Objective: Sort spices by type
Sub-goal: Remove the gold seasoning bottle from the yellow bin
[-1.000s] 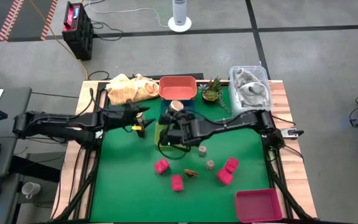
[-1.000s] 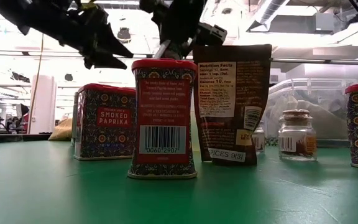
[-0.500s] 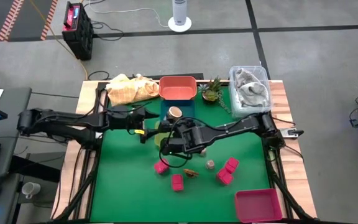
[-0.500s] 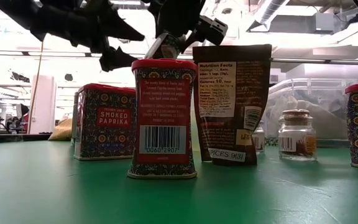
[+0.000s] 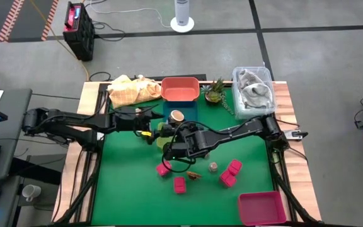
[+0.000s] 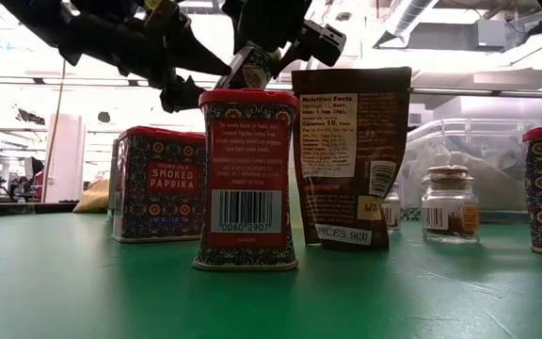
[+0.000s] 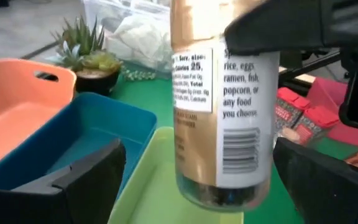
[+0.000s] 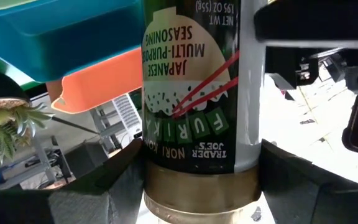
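Furikake jar [image 8: 191,106], a clear bottle with a gold cap and a green label reading Japanese multi-purpose seasoning, is sitting clamped between the two dark fingers of the right gripper [image 5: 171,147], which is hanging over the middle of the green mat [image 5: 131,183]. In the left wrist view the same jar [image 7: 222,106] is hanging with its clear base down over a light green bin [image 7: 151,186], with the right gripper's fingers crossing its upper part. The left gripper [image 7: 191,180] is standing wide open, one finger on each side of the jar and neither touching it; from above it [image 5: 151,129] is reaching in from the left, just beside the right gripper. A blue bin [image 7: 86,134] is lying next to the green one, and an orange bin [image 7: 17,99] beyond it, near a small spiky plant [image 7: 89,53]. Nearer the mat's front, pink paprika tins [image 5: 163,168] are standing among small round jars [image 5: 213,166] and a brown pouch [image 6: 351,155]. A yellow cloth [image 5: 131,89] is lying at the far left corner.
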`<state>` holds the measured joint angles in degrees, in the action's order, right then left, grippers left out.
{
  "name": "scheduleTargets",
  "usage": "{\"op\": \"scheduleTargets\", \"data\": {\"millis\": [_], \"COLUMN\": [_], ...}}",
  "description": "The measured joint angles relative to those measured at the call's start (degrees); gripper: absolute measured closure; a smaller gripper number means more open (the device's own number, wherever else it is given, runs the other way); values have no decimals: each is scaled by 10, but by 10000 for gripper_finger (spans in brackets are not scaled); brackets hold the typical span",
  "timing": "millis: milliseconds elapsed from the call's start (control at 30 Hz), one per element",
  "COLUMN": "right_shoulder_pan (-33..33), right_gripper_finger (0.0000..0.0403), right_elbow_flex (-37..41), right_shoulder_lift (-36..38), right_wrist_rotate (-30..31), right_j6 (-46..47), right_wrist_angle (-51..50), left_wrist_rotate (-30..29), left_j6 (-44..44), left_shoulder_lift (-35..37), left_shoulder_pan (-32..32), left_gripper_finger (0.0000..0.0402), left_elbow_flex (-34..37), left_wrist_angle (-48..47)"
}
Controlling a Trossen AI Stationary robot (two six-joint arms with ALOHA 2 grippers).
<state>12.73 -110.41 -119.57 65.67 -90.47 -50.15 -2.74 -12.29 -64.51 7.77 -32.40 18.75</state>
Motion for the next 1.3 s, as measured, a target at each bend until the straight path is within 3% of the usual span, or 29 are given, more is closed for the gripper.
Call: {"op": "scheduleTargets", "data": {"millis": [233,333,500,733,933,1067,1167,1300], "right_shoulder_pan": [-5,-16,-38,-55,-90,-89,-89,-102], "right_gripper_finger": [116,116,116,116,116,116,116,117], "right_elbow_flex": [0,0,1,1,2,32,66,95], "right_shoulder_lift": [17,45,47,19,31,48,42,43], "right_wrist_rotate": [-2,-45,-85,-268,-266,-314,-315,-307], "right_j6": [42,150,307,488,662,625,591,617], "right_wrist_angle": [-9,-81,-230,-254,-413,-391,-402,-401], "left_wrist_rotate": [69,67,-12,-80,-127,-138,-139,-143], "left_j6": [20,24,41,41,36,29,28,23], "left_shoulder_lift": [18,52,119,110,117,117,117,122], "left_shoulder_pan": [0,0,-25,-75,-108,-111,-111,-111], "left_gripper_finger": [11,12,13,13,13,13,13,13], "left_elbow_flex": [0,0,-1,0,0,0,0,0], "left_wrist_angle": [-34,-64,-115,-141,-165,-164,-176,-207]}}
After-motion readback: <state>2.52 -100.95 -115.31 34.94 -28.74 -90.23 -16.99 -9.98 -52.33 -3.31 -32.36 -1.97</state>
